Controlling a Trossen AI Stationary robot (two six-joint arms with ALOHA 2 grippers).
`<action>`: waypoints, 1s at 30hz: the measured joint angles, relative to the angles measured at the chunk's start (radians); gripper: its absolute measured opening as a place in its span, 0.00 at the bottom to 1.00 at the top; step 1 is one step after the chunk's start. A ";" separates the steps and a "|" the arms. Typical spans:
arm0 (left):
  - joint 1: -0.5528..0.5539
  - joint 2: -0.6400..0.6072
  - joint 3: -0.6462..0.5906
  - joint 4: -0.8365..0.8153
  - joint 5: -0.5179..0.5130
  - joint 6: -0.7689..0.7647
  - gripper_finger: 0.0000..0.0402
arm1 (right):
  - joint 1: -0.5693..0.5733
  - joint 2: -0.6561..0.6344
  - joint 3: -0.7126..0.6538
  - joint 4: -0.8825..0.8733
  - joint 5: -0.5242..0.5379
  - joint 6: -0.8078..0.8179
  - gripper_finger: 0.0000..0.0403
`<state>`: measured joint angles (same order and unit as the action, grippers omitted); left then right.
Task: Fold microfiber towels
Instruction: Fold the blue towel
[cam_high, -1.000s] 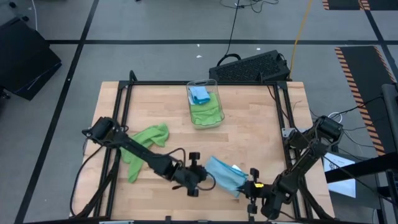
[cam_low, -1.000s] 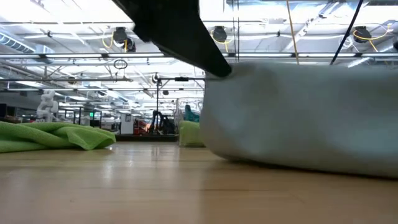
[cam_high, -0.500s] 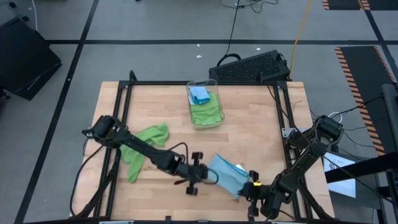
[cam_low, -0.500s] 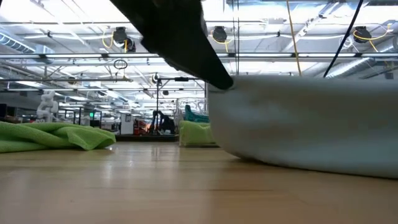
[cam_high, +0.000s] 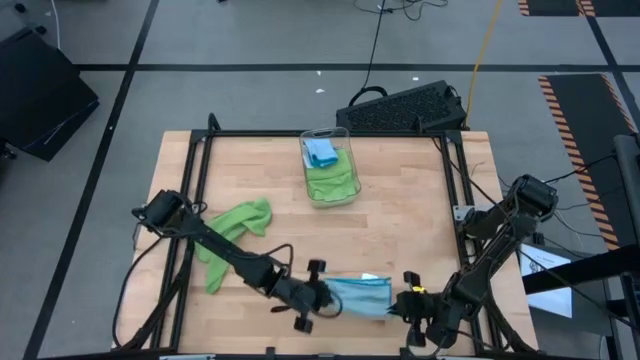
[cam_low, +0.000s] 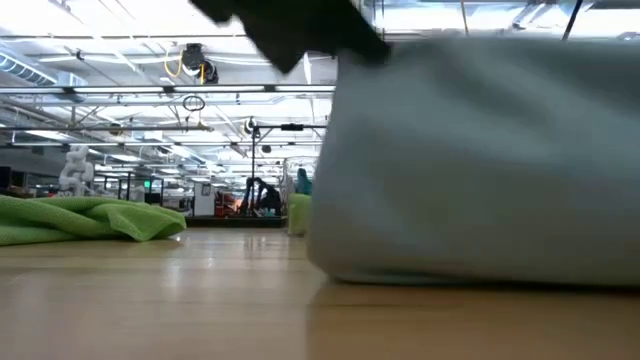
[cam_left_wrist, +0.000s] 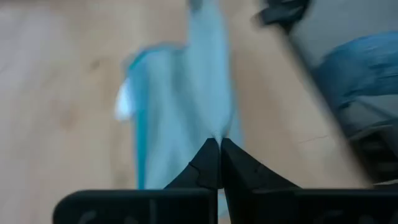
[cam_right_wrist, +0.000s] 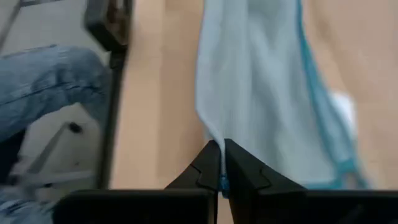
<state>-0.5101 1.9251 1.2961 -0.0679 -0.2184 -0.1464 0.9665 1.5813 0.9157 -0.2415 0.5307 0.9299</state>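
The light blue towel (cam_high: 358, 296) lies well in front of the clear bin (cam_high: 330, 166) — left gripper (cam_high: 322, 297) and right gripper (cam_high: 398, 302) each pinch one end. Its white tag (cam_left_wrist: 123, 101) is unreadable.

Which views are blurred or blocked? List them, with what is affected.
Left wrist view: the light blue towel is smeared by motion. Right wrist view: towel softly blurred, shut fingers sharp. Low view: the towel fills the right half, out of focus; the green towel is clear. High view: sharp throughout.
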 joint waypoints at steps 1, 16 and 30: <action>0.012 0.000 0.000 -0.029 -0.015 -0.018 0.03 | -0.003 -0.006 0.000 -0.022 0.017 0.000 0.02; 0.151 0.002 -0.065 -0.117 -0.063 -0.145 0.09 | -0.108 -0.006 -0.136 -0.015 -0.006 0.027 0.02; 0.150 -0.042 -0.077 -0.083 -0.193 -0.219 0.40 | -0.112 -0.075 -0.138 -0.117 0.071 0.134 0.35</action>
<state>-0.3598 1.8834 1.2186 -0.1510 -0.4117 -0.3654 0.8543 1.5059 0.7781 -0.3580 0.6014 1.0637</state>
